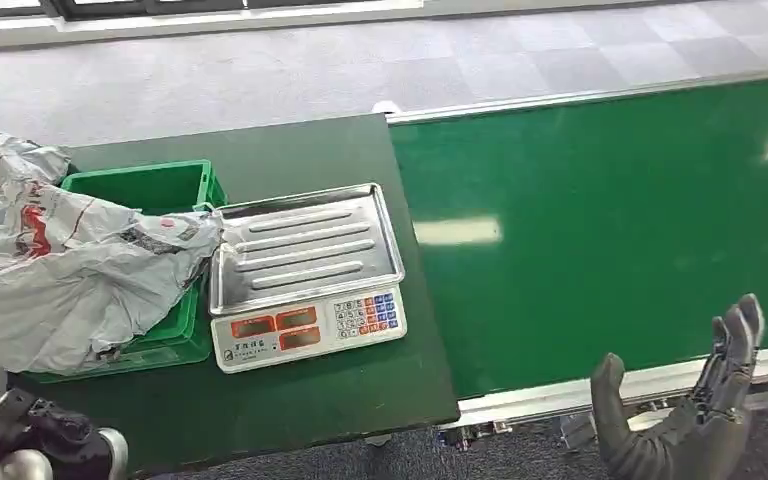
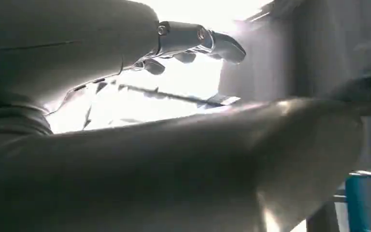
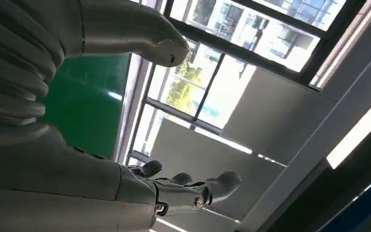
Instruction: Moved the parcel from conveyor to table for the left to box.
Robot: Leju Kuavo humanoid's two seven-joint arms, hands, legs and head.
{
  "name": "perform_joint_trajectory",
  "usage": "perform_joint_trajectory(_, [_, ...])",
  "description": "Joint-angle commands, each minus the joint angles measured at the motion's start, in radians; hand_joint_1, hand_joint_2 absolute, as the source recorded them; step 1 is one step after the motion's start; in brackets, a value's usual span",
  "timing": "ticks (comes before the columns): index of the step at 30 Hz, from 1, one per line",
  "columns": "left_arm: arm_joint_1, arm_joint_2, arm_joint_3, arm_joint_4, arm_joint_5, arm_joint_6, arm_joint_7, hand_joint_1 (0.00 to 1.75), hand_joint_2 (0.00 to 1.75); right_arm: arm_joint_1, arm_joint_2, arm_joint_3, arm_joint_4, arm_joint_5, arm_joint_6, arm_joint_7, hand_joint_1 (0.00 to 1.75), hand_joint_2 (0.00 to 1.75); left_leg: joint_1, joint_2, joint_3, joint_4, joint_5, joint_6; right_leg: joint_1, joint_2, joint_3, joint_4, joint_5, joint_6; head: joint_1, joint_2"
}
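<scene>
Head view, noted without fuss: found the right hand raised at the near right, just off the near rail of the green conveyor, fingers apart and upright, holding nothing. Confirmed the same from the right wrist view, thumb and fingers spread with only window between them. Caught the left arm low at the near left corner of the desk. Read the left hand from the left wrist view as apart too, glare showing between thumb and fingers and nothing clamped, though backlit and hard to be sure of.

Placed the parcel, a limp grey-white mailing bag, on the left of the desk, slumped across the green crate rather than down inside it, one corner reaching right to the rim of the scale, touching it or nearly. Could not separate it cleanly from other bags heaped at the far left.

Judged the risks as follows:

- Might slide off the crate's near rim, given slack film draped over an edge with little under it.
- Could slip through a grasp, being thin and slick, if pinched at a loose fold.
- Could drag the corner across the scale and nudge it if pulled leftward carelessly.
- Might clip the desk's near edge with the left hand on the way up from so low.
- Might knock the conveyor rail with the right hand if swung in flat
</scene>
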Motion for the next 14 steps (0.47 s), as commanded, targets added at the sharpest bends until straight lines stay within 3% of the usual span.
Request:
perform_joint_trajectory(1, [-0.105, -0.038, -0.019, 0.130, -0.048, -0.112, 0.096, 0.00, 0.00, -0.010, 0.049, -0.029, -0.008, 0.024, 0.018, 0.046, 0.00, 1.75, 0.001, -0.007, 0.001, -0.002, 0.002, 0.002, 0.001, -0.004, 0.003, -0.003, 0.000, -0.001, 0.000, 0.000])
perform_joint_trajectory(4, [-0.087, -0.029, -0.025, 0.104, -0.126, -0.109, 0.113, 0.00, 0.00, -0.056, 0.022, -0.032, 0.044, -0.053, 0.026, 0.037, 0.00, 1.75, 0.001, 0.001, -0.003, -0.002, 0.001, 0.001, 0.001, 0.003, 0.005, -0.002, 0.001, -0.002, 0.000, 0.000])
perform_joint_trajectory(14, [-0.028, -0.017, -0.032, 0.068, -0.201, -0.093, 0.087, 0.00, 0.00, -0.097, 0.008, -0.032, 0.070, -0.082, 0.037, 0.022, 0.00, 1.75, 0.001, -0.001, -0.004, -0.002, 0.000, 0.001, 0.001, 0.002, 0.004, -0.003, 0.000, -0.002, 0.000, 0.000])
